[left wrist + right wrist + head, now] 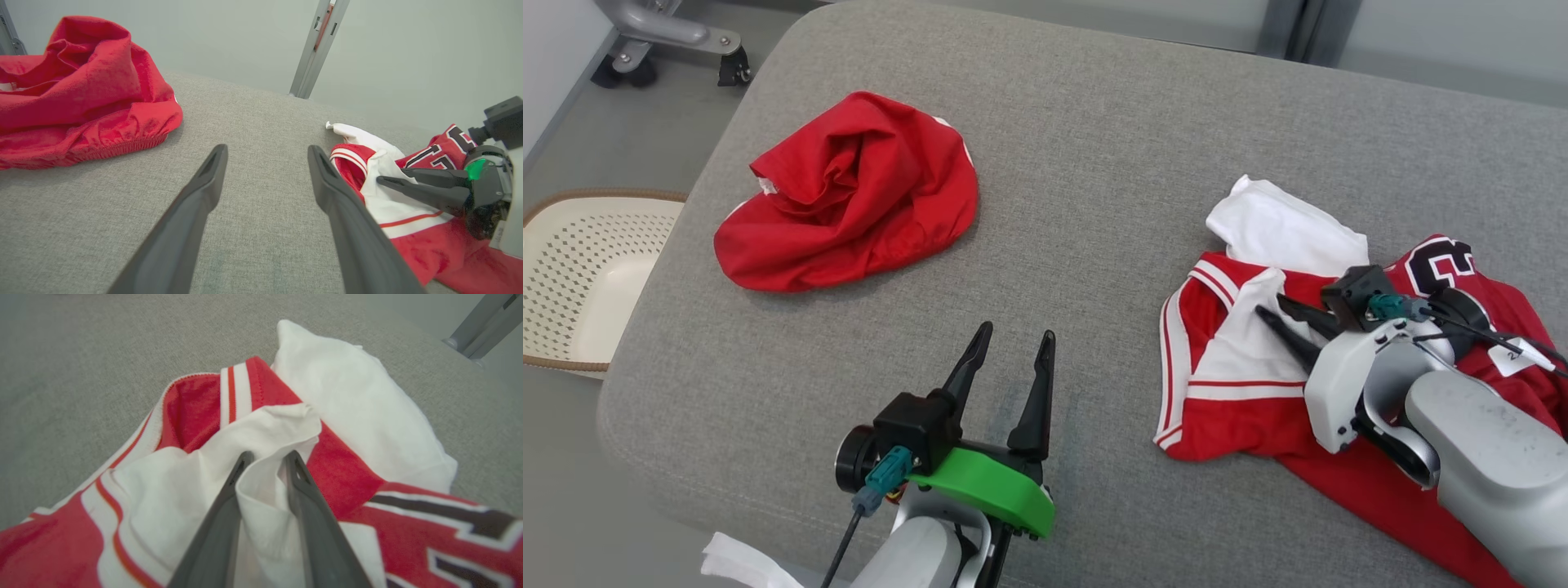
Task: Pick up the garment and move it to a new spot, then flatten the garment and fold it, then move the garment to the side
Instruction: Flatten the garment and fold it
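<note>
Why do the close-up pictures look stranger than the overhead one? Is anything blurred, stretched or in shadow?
Head view: soft, even light, sharp, just a faint shadow under the crumpled red garment. Left wrist view: the wide lens stretches the fingers of the left gripper so they loom huge. Right wrist view: the right gripper and the red-and-white jersey nearest the lens go soft; no glare.
</note>
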{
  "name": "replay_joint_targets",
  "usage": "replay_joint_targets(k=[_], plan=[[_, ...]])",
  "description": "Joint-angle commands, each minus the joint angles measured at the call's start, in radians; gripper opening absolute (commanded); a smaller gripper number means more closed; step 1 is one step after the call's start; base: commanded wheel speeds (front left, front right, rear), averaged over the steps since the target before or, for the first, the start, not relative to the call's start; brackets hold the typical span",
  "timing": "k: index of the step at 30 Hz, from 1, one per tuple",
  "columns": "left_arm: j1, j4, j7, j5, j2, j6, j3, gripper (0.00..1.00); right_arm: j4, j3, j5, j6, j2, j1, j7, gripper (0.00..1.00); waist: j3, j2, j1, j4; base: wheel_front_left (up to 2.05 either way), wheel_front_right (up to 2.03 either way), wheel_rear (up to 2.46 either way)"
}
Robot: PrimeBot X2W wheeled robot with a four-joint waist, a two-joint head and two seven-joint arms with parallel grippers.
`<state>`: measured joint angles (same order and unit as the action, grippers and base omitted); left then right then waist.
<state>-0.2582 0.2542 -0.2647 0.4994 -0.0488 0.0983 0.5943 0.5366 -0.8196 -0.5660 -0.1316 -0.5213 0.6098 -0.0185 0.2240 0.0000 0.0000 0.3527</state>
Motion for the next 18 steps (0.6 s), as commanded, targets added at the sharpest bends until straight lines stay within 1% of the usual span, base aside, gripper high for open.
replay_joint_targets(k=[1, 5, 9, 15, 18], plan=[[-0.008, -0.001, 0.000, 0.007, -0.003, 0.004, -0.002, 1.00, 0.012, 0.013, -0.025, 0.002, 0.005, 0.024, -0.028, 0.00, 0.001, 0.0000, 0.0000, 0.005, 0.00, 0.00, 0.00], [-0.005, 0.001, 0.000, 0.010, -0.003, 0.006, -0.001, 1.00, 0.047, 0.041, -0.047, 0.002, 0.006, 0.088, -0.092, 0.00, -0.010, 0.0000, 0.0000, 0.004, 0.00, 0.00, 0.00], [-0.008, 0.001, 0.000, 0.013, -0.003, 0.006, -0.003, 1.00, 0.094, 0.106, -0.047, 0.002, -0.011, 0.196, -0.147, 0.00, -0.018, 0.0000, 0.0000, 0.004, 0.00, 0.00, 0.00], [-0.002, 0.002, 0.000, 0.018, -0.003, 0.003, -0.001, 1.00, 0.170, 0.236, 0.020, 0.002, -0.046, 0.413, -0.216, 0.00, -0.039, 0.0000, 0.0000, 0.018, 0.00, 0.00, 0.00], [0.011, 0.005, 0.000, 0.021, -0.003, 0.004, -0.002, 1.00, 0.151, 0.262, 0.050, 0.001, -0.028, 0.488, -0.231, 0.00, -0.058, 0.0000, 0.0000, 0.024, 0.00, 0.00, 0.00]])
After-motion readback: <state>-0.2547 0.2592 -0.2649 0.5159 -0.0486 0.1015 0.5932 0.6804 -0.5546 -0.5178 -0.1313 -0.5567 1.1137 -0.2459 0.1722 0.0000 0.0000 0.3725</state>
